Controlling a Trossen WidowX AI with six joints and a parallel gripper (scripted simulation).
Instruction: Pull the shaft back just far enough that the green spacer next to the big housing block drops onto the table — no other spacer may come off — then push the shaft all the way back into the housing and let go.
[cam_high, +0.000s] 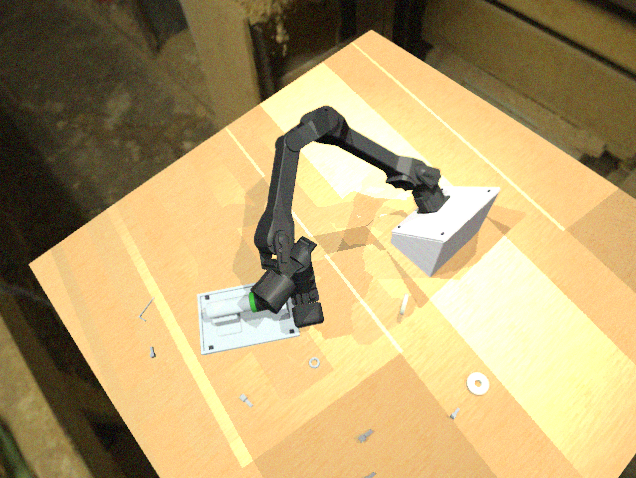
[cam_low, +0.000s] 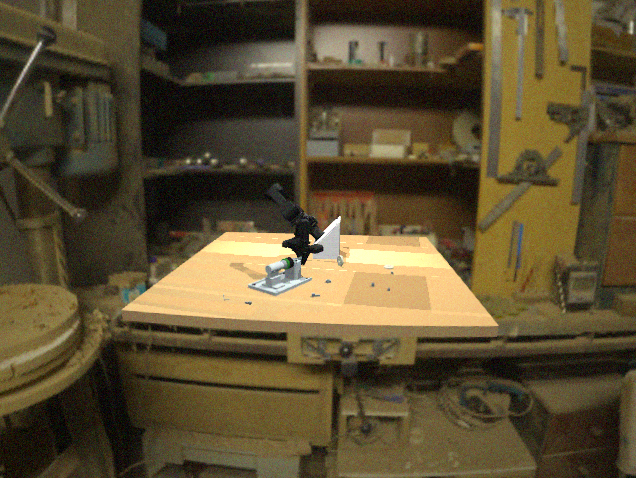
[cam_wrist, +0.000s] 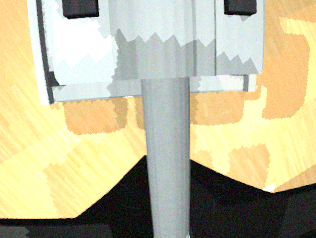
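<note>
A pale grey base plate (cam_high: 251, 341) (cam_low: 257, 285) (cam_wrist: 80, 45) carries the fixture. Its upright housing block (cam_low: 295, 270) is mostly hidden by the arm in the top view. The green spacer (cam_high: 252, 302) (cam_low: 287, 262) is up on the fixture's axis beside the block, between it and a pale grey cylinder (cam_high: 226, 306) (cam_low: 276, 266); it is not on the table. My gripper (cam_high: 307, 313) (cam_low: 305, 260) is shut on the grey shaft (cam_wrist: 167, 150), on the block's other side. In the wrist view the shaft runs from the fixture down between my fingers; their contact is cut off.
A white wedge-shaped stand (cam_high: 426, 218) (cam_low: 331, 241) carries the arm's base. A small ring (cam_high: 314, 358), a white washer (cam_high: 471, 385), a pale peg (cam_high: 404, 304), a hex key (cam_high: 146, 308) and several screws, one (cam_high: 246, 400) in front of the plate, lie scattered on the table.
</note>
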